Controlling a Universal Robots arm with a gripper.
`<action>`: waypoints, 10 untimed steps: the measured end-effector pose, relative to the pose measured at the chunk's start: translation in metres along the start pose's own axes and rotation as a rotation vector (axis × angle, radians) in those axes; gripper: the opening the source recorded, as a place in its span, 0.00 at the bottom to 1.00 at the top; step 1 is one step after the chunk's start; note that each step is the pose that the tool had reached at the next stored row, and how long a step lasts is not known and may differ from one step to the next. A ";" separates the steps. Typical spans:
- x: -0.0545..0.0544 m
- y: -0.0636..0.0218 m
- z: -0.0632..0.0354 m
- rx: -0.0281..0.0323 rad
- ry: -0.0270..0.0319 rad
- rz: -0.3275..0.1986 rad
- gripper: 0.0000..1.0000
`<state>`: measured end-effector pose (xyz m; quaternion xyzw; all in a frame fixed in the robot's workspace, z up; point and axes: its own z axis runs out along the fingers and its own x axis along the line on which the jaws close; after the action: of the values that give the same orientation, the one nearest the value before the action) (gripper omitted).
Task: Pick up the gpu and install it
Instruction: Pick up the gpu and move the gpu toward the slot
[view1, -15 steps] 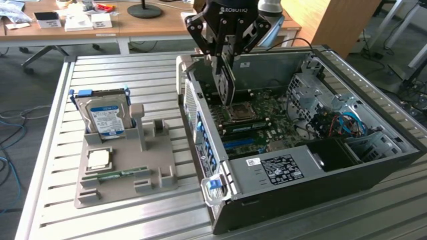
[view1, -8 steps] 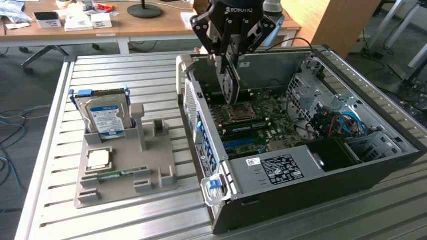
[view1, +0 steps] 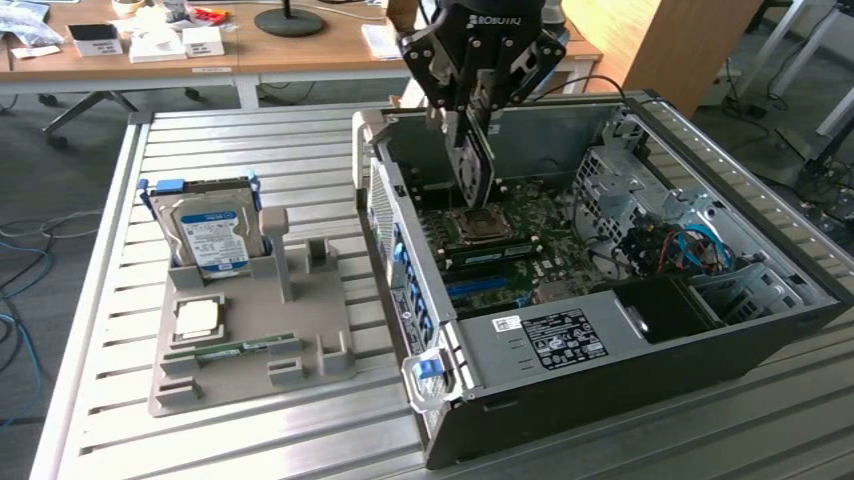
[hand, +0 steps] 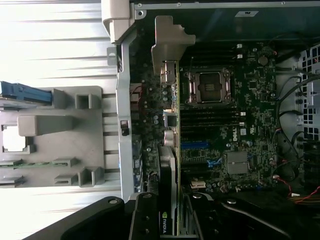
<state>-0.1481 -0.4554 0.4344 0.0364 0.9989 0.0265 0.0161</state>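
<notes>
The gpu (view1: 471, 165) hangs on edge, with my gripper (view1: 470, 118) shut on its upper end, over the open computer case (view1: 747, 330). Its lower edge is still well above the motherboard (view1: 534, 235). In the wrist view the gpu (hand: 174, 165) is seen edge-on: green board edge, black cooler with an NVIDIA label, and a silver end bracket (hand: 169, 42) near the case's rear wall. The gripper (hand: 170, 222) has black fingers (hand: 145, 220) clamped on either side of the card. Blue card slots (hand: 194, 145) lie on the motherboard beside the card.
On the exterior view's left a grey holder (view1: 247, 340) stands on the slatted metal table (view1: 227, 150). It carries a hard drive (view1: 207, 230), a processor chip (view1: 198, 320) and a memory stick (view1: 240, 349). The case's drive cage and cables (view1: 667, 245) are on the exterior view's right.
</notes>
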 end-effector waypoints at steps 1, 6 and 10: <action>-0.002 0.0001 0.0001 -0.0001 -0.0001 0.000 0.27; -0.013 0.0010 0.0005 0.0000 0.0000 0.000 0.27; -0.023 0.0017 0.0008 -0.0001 0.0000 0.000 0.27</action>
<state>-0.1251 -0.4554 0.4344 0.0364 0.9989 0.0265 0.0161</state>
